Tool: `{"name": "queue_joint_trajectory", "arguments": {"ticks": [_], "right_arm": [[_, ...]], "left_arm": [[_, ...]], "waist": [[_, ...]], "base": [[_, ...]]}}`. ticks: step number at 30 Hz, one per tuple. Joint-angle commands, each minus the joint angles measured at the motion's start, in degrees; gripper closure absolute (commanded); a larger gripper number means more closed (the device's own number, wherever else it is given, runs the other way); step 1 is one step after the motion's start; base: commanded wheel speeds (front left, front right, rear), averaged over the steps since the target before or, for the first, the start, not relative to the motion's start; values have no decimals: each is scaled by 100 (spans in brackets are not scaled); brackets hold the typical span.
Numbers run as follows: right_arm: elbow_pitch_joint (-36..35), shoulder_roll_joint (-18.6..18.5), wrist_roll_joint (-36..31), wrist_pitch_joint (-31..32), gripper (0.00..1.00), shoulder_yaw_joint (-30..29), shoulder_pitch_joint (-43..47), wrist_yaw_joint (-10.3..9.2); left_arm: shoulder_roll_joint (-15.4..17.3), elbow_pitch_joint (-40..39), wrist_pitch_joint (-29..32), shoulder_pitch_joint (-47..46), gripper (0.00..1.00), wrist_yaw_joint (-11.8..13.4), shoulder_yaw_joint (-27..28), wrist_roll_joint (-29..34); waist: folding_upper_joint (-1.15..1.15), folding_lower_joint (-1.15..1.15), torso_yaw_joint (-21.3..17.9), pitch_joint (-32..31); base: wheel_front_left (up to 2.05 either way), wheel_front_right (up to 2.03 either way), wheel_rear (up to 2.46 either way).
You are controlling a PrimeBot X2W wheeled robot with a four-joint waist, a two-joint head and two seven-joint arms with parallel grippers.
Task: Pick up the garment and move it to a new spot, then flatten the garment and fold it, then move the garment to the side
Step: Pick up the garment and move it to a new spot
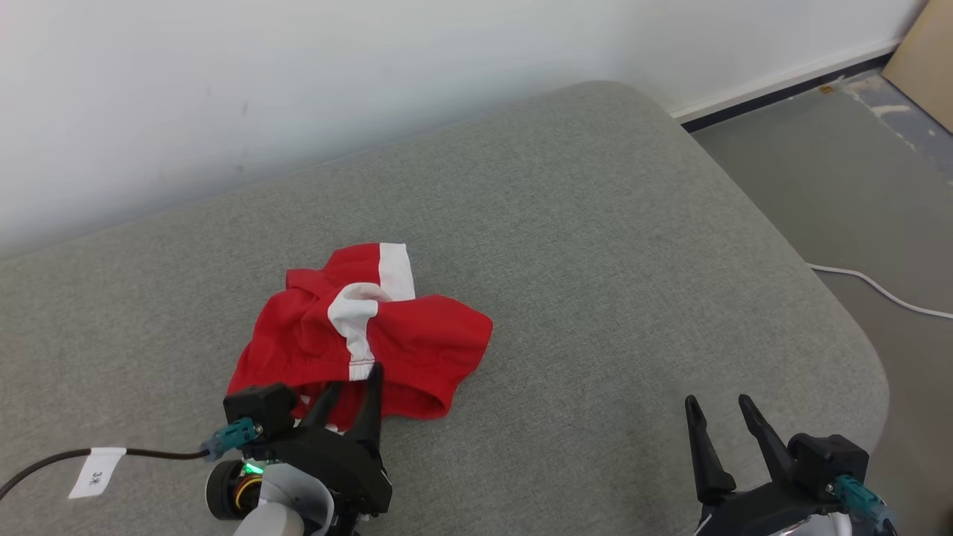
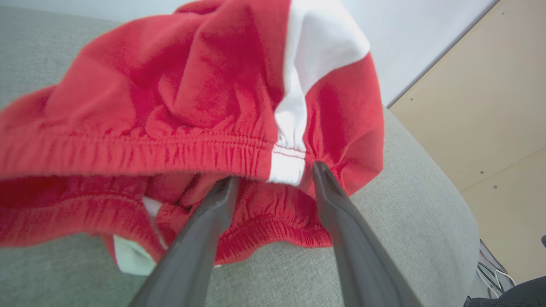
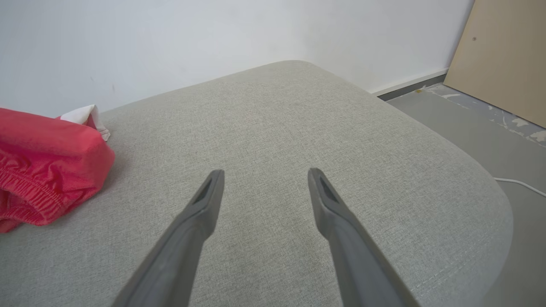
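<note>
The garment [image 1: 417, 335] lies crumpled on the cushion [image 1: 595, 246], left of centre. The left gripper [image 1: 356, 380] has its jaws spread, with the tips at the garment's near edge, either side of the white stripe [image 2: 286, 166]. The right gripper [image 1: 718, 403] hangs with jaws spread over the cushion, well apart from the garment.

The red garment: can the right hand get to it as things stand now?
Probably yes. The right hand hangs open over the grey cushion, with bare fabric alone between it and the garment. The left hand sits at the waistband, so crowding is possible.
</note>
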Motion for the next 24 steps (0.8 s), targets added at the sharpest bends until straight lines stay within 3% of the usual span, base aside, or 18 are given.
{"name": "queue_joint_trajectory", "arguments": {"ticks": [1,2,4,10,17,24], "right_arm": [[37,0,4,-33,0,25,4,18],[38,0,-6,-35,0,29,6,18],[50,0,-19,-33,0,32,11,18],[47,0,-12,-39,0,18,5,18],[84,0,-27,-32,0,15,-46,18],[167,-1,17,-93,0,19,7,18]], "left_arm": [[18,8,-57,-52,45,9,16,-44],[37,11,-89,-55,56,17,8,-13],[41,17,-93,-23,100,-7,-22,-4],[10,-265,-124,-198,100,-151,-226,94],[-89,-1031,267,-1652,100,-312,-755,470],[-194,-1657,257,-2921,100,-336,-1016,66]], "waist": [[0,-1,56,-21],[0,-1,73,-34],[0,-1,105,-57],[0,-1,240,-90],[0,-1,349,-122],[0,-1,324,-223]], "base": [[0,0,0],[0,0,0],[0,0,0],[0,0,0],[0,0,0],[0,0,0]]}}
